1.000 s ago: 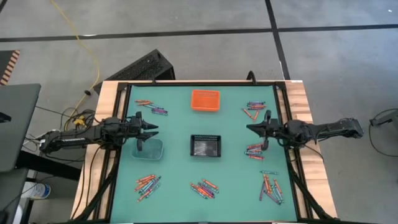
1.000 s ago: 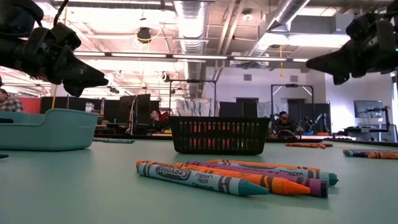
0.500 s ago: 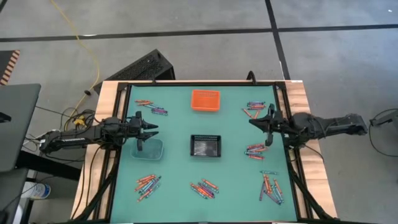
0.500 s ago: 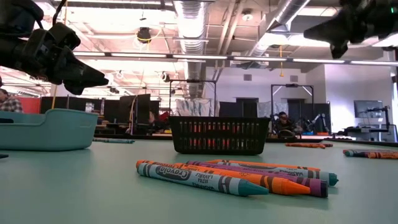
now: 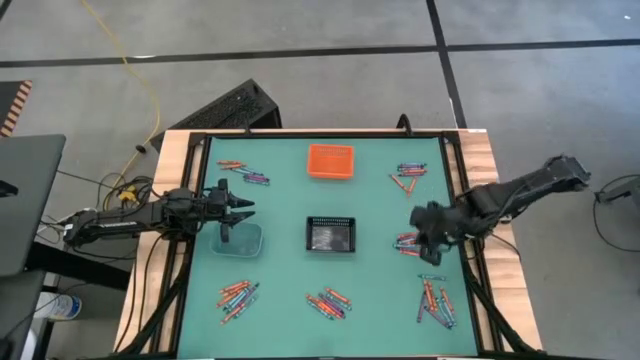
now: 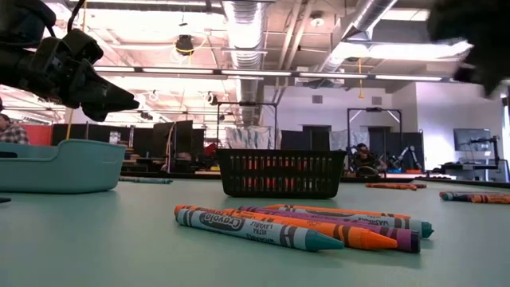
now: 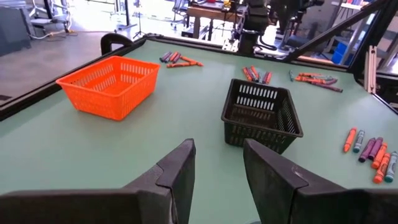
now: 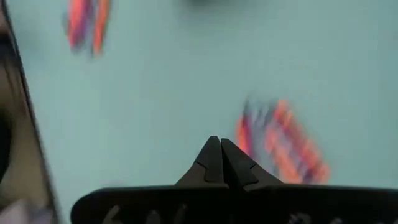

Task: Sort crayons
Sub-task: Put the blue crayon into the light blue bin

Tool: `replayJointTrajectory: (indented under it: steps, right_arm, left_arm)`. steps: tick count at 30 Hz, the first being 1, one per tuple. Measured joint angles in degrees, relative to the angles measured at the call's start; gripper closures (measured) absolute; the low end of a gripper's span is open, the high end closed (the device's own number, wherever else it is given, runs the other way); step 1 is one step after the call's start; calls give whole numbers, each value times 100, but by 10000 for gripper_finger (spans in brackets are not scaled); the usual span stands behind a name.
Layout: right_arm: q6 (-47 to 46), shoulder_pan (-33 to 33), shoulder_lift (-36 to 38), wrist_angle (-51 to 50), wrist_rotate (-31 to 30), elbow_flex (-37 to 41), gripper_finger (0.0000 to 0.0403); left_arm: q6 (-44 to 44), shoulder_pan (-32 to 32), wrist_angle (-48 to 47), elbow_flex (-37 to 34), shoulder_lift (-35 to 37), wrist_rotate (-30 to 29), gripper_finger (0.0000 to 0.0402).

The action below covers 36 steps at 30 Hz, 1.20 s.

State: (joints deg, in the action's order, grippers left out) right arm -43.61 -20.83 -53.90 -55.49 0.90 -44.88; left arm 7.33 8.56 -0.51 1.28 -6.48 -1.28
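Status: sorting has barely begun, judging by the layout. The crayons lie in six loose clusters on the green table [image 5: 285, 205], and none is visibly inside a bin.

Right jaws [image 5: 418, 222]: pressed together, holding nothing. In the right wrist view the two tips meet in a closed point above the table. A crayon cluster [image 5: 409, 242] lies just below and ahead of the tips; it appears in that view as blurred orange and purple streaks. A further cluster [image 5: 405, 176] lies well behind these jaws toward the far edge, and another [image 5: 435, 302] lies near the front right corner.

Left jaws [image 5: 243, 207]: apart, holding nothing, with a clear gap between the fingers in the left wrist view. They hang just above the clear teal bin [image 5: 239, 239]. The black bin [image 7: 261, 116] stands ahead of them and the orange bin [image 7: 109, 84] ahead and to one side. One cluster [image 5: 244, 172] lies close beside these jaws toward the far edge; another [image 5: 237, 296] lies beyond the clear bin.

The sixth cluster [image 6: 303, 225] lies near the front edge, well apart from both jaws.

Remaining work: all clusters must be picked apart and distributed by colour. The black bin's contents cannot be confirmed; the orange bin looks empty.
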Motion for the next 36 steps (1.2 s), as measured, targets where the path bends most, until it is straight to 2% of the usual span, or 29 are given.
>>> replayJointTrajectory:
  steps: [7,13,19,25,28,32,36]
  right_arm:
    - [-1077,-817,-661,-161,291,0,398]
    - [-2205,-1378,-1120,-162,223,53,353]
    - [-3160,-1590,-1714,-147,337,79,302]
    - [-3737,-1788,-2297,-31,484,79,295]
    - [-3621,-1820,-2530,124,751,81,295]
    - [-2704,-1822,-2753,182,1036,81,294]
    - [-1759,-1919,-2879,186,1060,81,294]
  left_arm:
    - [0,0,0,0,0,0,276]
    - [0,0,0,0,0,0,276]
    - [-1,-1,0,0,0,0,276]
    - [-2,0,-2,0,0,0,276]
    - [-2,0,-3,0,0,0,276]
    - [-1,0,-1,0,-1,0,276]
    - [0,0,-2,0,0,0,276]
